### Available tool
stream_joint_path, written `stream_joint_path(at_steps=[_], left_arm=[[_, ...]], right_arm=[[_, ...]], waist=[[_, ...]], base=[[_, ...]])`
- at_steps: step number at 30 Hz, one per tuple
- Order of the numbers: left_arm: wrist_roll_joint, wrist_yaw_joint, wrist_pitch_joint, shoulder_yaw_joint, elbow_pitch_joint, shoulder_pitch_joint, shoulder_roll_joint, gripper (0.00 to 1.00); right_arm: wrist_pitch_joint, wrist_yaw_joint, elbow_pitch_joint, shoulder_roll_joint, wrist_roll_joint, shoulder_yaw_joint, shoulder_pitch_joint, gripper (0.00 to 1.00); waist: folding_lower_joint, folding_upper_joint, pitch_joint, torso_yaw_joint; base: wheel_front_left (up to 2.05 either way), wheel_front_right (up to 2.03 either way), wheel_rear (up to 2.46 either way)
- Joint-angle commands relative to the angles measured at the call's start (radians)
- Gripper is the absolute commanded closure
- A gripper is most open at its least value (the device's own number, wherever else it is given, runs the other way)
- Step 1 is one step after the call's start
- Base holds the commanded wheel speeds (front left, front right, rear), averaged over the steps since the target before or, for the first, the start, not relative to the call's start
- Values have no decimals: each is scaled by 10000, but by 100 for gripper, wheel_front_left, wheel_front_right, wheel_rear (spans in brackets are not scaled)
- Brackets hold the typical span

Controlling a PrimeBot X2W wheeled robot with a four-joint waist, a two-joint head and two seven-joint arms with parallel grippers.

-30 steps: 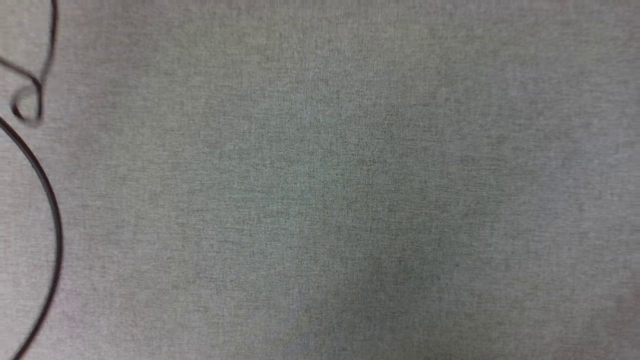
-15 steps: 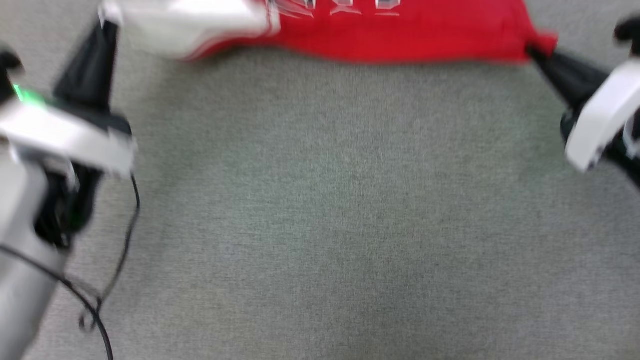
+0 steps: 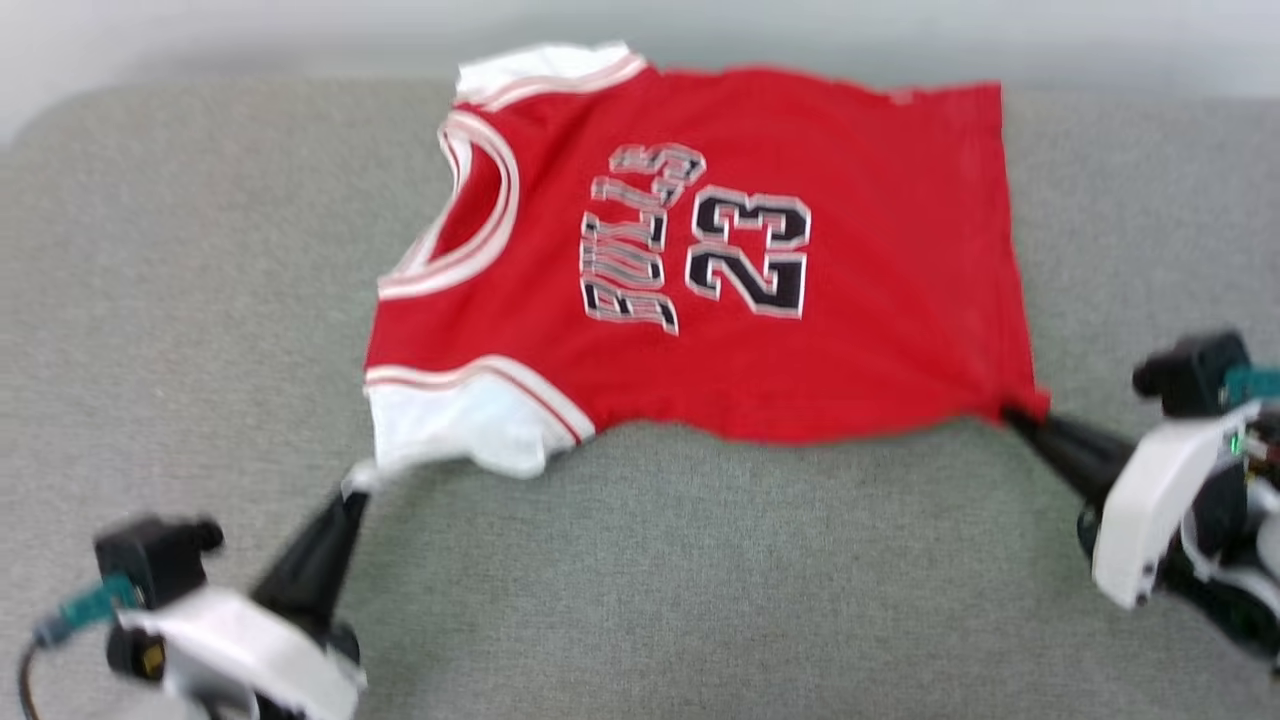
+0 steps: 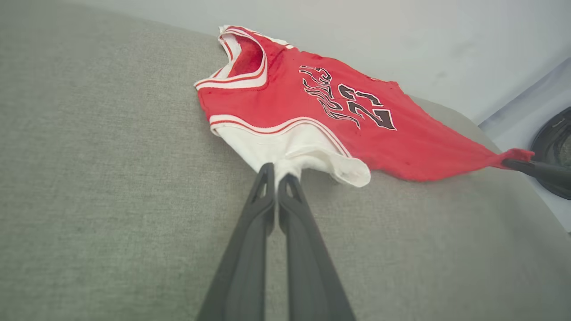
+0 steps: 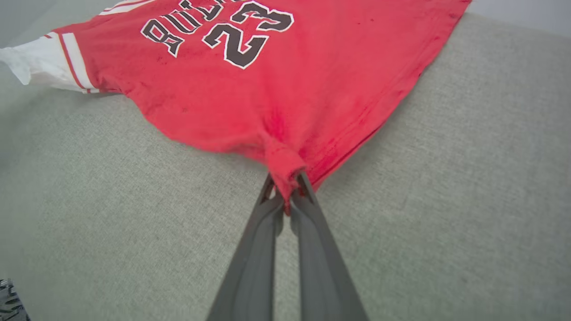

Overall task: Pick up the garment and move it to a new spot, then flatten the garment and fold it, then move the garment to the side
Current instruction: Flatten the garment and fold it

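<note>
Left gripper (image 3: pixel 352 490): shut tight on the tip of the near white sleeve (image 3: pixel 450 420). Up close from the left wrist, two dark fingers (image 4: pixel 261 209) pressed together, with a bit of white cloth pinched between the tips.

Right gripper (image 3: pixel 1010 412): shut tight on the near red hem corner (image 3: pixel 1030 398). Up close from the right wrist, red cloth bunched into a little knot between the finger tips.

Between the two grippers, the garment (image 3: pixel 750 350), spread out face up on a big grey cushion (image 3: pixel 700 580). Red all over the body, white on the short sleeves, red and white stripes along the trim. Neck hole (image 3: pixel 480 200) on the robot's left, hem on the robot's right. Black letters with white edges on the chest, and next to them a big number 23 (image 3: pixel 750 250).

Far sleeve (image 3: pixel 540 65) up at the back edge of the cushion, a bit crumpled. Near edge of the cloth wavy, curving in between the two pinched spots. Sleeve tip and hem corner pulled out into points and lifted a little; most of the cloth flat on the cushion.

Behind the cushion, a pale wall (image 3: pixel 900 35). On the white body of the right gripper, a tiny green light (image 3: pixel 1235 443). On the left gripper's body, a teal plug (image 3: pixel 90 605) with a dark cable.

Past the cushion, at the right edge of the left wrist view, a dark round thing (image 4: pixel 553 151). Too little of it in view to tell what.
</note>
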Motion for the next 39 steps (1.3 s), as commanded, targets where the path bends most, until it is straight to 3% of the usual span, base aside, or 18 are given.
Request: stream_joint_path(at_steps=[1,21,29,39], left_arm=[[-168,67,2,-107,-91,489,20,100],[-2165,341,111,-388,-713,4729,310,100],[-2349,387,137,-389,-439,5114,291,100],[-1508,389,53,-141,-377,4158,364,100]], right_arm=[[-6,-8,-54,-29,99,-145,520,100],[220,-10,-948,-114,254,-1639,5352,100],[505,-10,-1384,-17,-12,-2296,6550,100],[853,-8,-1774,493,-281,-3007,6567,100]], waist=[[3,0,-467,65],[3,0,-2224,205],[3,0,-2488,218],[3,0,-2346,161]], base=[[0,0,0],[0,0,0],[0,0,0],[0,0,0]])
